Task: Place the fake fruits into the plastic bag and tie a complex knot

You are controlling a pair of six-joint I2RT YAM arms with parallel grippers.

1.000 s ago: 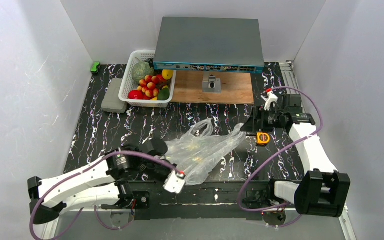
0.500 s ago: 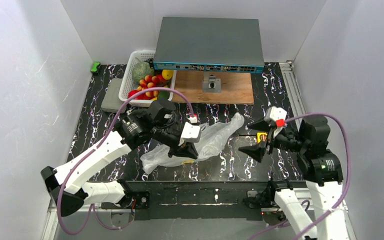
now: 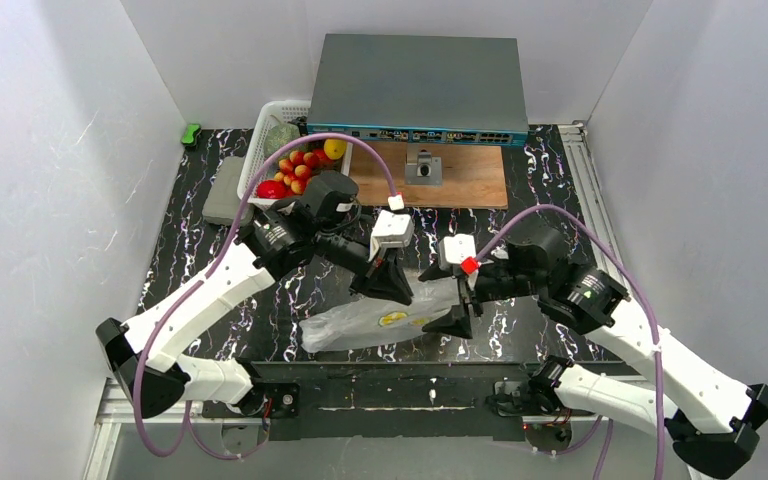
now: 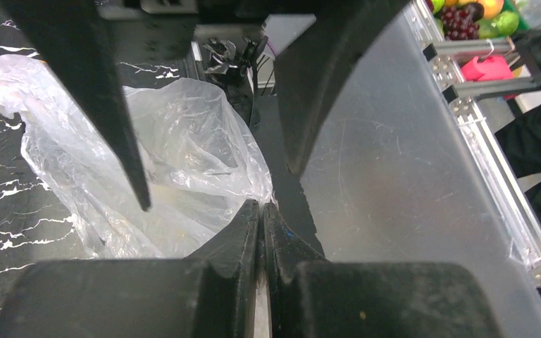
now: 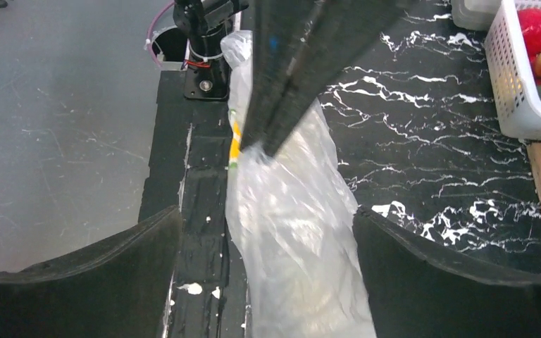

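Tabletop in black marble print spreads under both my arms, with a grey network switch at its far edge above a wooden board. The plastic bag hangs limp from my left pincer near the front edge, between my two bases, with no fruit showing inside it. A white lattice basket at the back left holds the fake fruits, well apart from the bag. My left pincer is closed, nipping a gathered fold of the bag's film. My right pincer stands spread wide, one finger on either side of the bag, touching nothing that I can make out. By its crumple and sag, I judge the film feather-light, soft and slick. It would likely slide out of a shallow pinch and fall shut unless two points of its mouth are held apart. My right hold therefore belongs on the opposite lip or a handle loop, bunched thick and not on a single layer. The fruits look hard, glossy, light and apt to roll, so the red-orange cluster is best taken across its middle
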